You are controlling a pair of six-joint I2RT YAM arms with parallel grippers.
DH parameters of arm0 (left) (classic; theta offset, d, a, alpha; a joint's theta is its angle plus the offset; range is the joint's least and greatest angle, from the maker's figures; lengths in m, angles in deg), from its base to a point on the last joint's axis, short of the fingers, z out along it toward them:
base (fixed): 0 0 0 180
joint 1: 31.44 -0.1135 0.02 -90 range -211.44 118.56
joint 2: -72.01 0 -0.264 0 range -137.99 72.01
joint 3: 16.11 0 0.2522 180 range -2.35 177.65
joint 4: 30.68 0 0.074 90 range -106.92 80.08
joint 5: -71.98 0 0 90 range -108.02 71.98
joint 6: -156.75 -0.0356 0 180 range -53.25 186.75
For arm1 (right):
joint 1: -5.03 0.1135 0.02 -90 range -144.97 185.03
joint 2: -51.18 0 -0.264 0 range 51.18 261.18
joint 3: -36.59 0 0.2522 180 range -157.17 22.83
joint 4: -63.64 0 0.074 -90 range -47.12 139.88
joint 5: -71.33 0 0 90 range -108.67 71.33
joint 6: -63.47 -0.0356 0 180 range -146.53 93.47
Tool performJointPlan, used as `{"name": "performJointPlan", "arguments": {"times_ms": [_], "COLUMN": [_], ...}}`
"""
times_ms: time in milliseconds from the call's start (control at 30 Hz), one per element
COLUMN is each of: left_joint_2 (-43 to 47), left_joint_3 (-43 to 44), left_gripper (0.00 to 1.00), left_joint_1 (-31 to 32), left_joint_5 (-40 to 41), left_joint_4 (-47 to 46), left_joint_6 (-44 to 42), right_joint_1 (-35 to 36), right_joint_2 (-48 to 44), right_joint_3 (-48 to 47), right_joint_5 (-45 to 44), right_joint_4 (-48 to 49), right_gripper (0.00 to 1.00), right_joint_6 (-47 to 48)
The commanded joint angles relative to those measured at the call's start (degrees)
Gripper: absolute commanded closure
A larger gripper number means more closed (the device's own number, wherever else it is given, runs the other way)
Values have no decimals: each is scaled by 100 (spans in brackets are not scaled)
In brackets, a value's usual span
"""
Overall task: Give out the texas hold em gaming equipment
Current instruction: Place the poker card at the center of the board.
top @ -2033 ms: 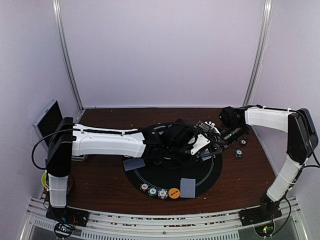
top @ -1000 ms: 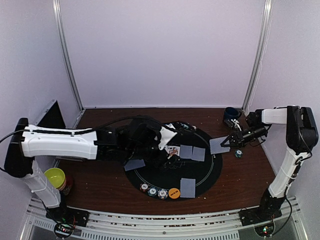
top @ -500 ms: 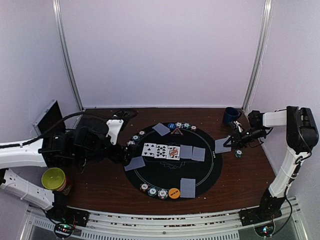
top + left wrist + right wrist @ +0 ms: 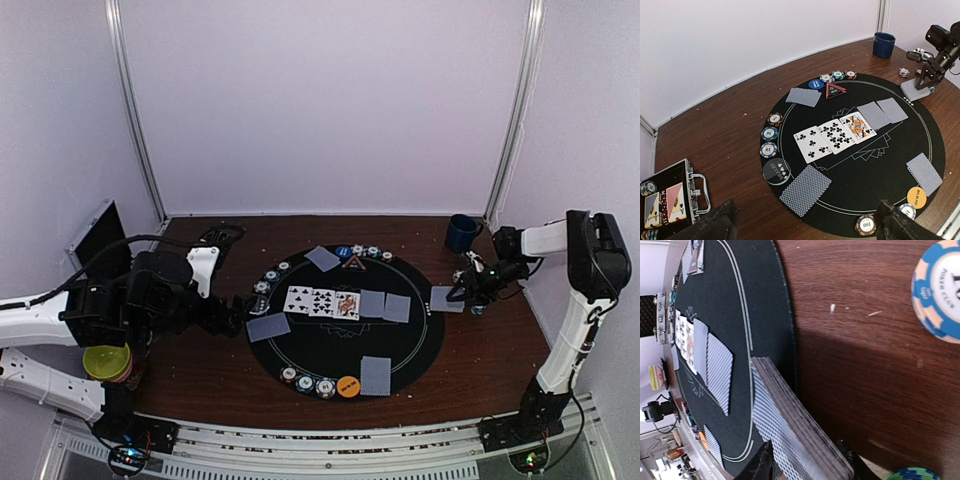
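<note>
Card deck [image 4: 790, 435] between right fingers [image 4: 760, 467], mat [image 4: 740, 315] edge

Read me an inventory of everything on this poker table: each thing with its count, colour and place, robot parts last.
mat: one, black, round, table centre
face-up cards: three, white, row mid-mat
face-down cards: two, grey-blue, right of that row
outer cards: three spots, grey-blue, far, near-left and near-right on the mat
deck: one, grey-blue backs, mat's right edge
striped chips: three each at the mat's left, far and near edges; three loose on the right
buttons: two, orange near edge, blue far edge
triangle marker: one, red, far side
round disc: one, dark, left edge
cup: one, dark blue, far right
bowl: one, yellow-green, near left
case: one, black, open, far left
left tool: open, left side
right tool: astride the deck, grip unclear
</note>
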Motion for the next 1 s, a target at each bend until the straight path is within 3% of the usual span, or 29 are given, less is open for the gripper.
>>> {"name": "performJointPlan", "arguments": {"times_ms": [0,433,500,567,600,767,967], "left_joint_2": [121,239,242,251,261,274,233], "left_joint_3": [-108,-111,-62,49,123,648,1200], "left_gripper": [2,2,2,2,2,2,2], "left_joint_1": [-13,-13,-13,-13,-13,-13,-146], "left_joint_5": [118,202,253,370,477,1279,2098], "left_joint_4": [-125,-74,28,218,350,1299,2201], "left_joint_6": [122,134,177,281,352,641,993], "right_joint_1": [20,20,20,20,20,20,20], "right_joint_2": [-275,-1180,-1316,-1498,-1596,-2473,-4329], "right_joint_3": [28,133,126,123,128,91,477], "right_joint_5": [-468,-1143,-1234,-1353,-1402,-1729,-2690], "right_joint_4": [47,276,280,291,289,338,887], "right_gripper": [56,37,28,2,0,0,0], "right_joint_6": [-22,-82,-34,-8,9,149,380]}}
